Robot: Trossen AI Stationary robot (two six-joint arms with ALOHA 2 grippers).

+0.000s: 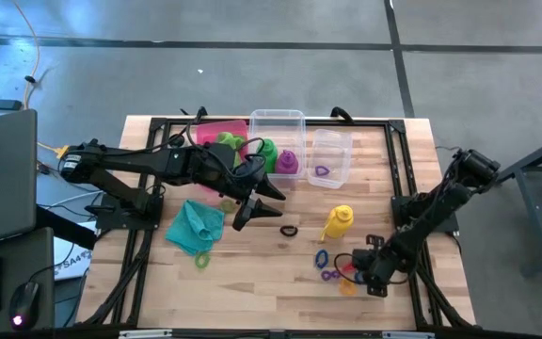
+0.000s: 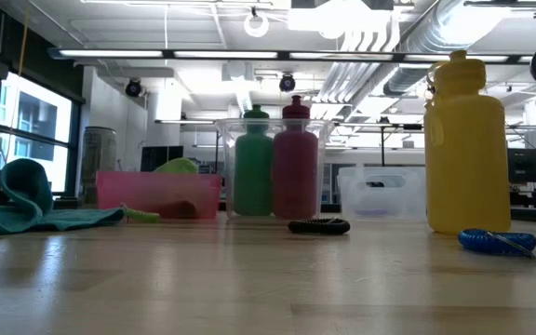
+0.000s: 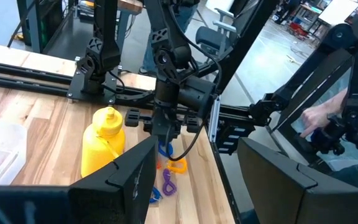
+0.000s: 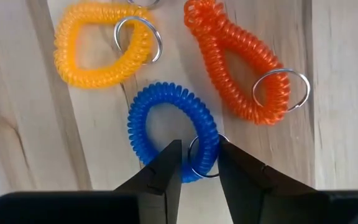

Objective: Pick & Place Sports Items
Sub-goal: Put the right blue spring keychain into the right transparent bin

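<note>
At 4 o'clock on surface (image 1: 252,282), right gripper (image 4: 197,163) about to pinch blue ring (image 4: 169,124) near its metal loop, jaws nearly together. Left gripper (image 1: 269,200) hanging near centre, jaws spread, empty. Risking slip: thin loop, rubbery coil, orange ring (image 4: 235,62) nearby.

The pale wooden tabletop (image 1: 252,273) carried a pink bin (image 1: 216,131) and two clear bins (image 1: 277,127) along its far side — a teal cloth (image 1: 196,226) lay nearer the left. A yellow bottle (image 1: 338,222) stood towards the right, a black ring (image 1: 289,230) just beside it. Near the right front lay coiled rings — blue (image 4: 166,127), orange (image 4: 238,62) and yellow (image 4: 98,43).
</note>
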